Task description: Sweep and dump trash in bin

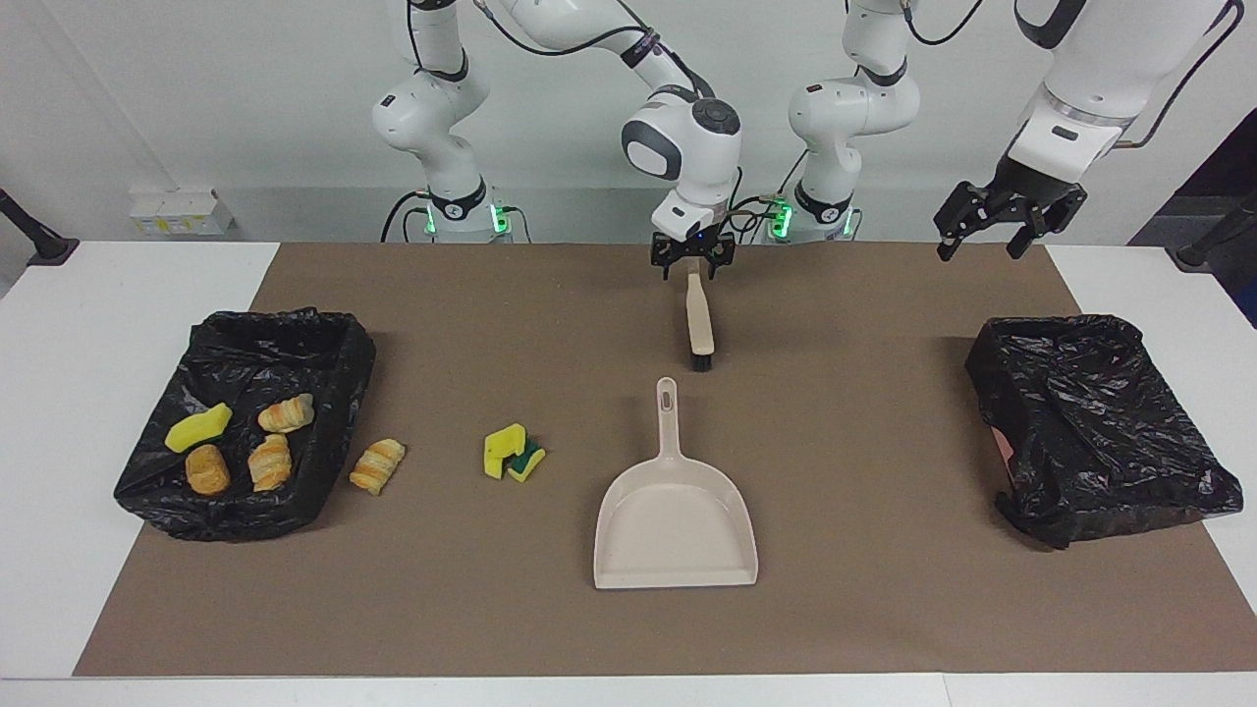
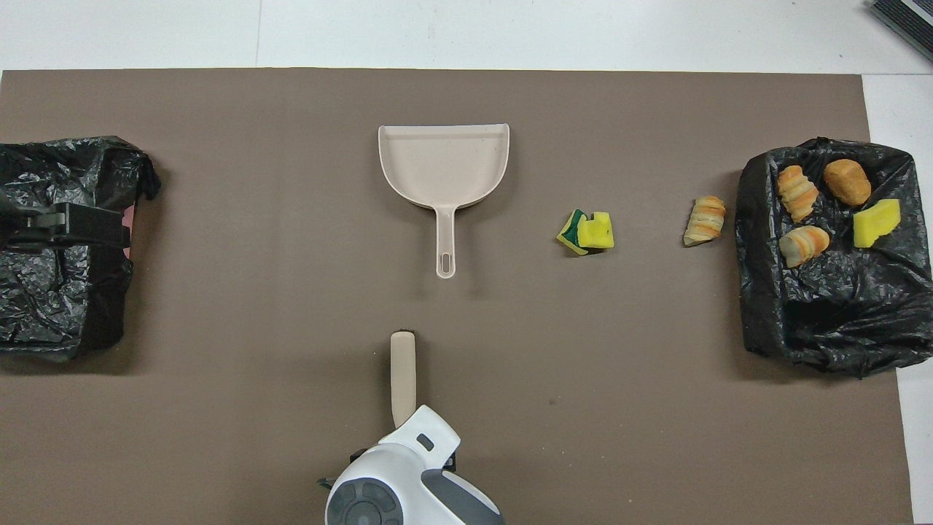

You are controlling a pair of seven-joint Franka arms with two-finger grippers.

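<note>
Facing view: dustpan (image 1: 676, 525) beside sponges (image 1: 513, 457).

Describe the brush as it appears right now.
The brush is a slim beige hand brush with a dark bristle tuft at its end, lying flat on the brown mat, nearer the robots than the dustpan, bristles toward the dustpan's handle. The right gripper is down over its handle end; no firm grasp can be seen.
</note>
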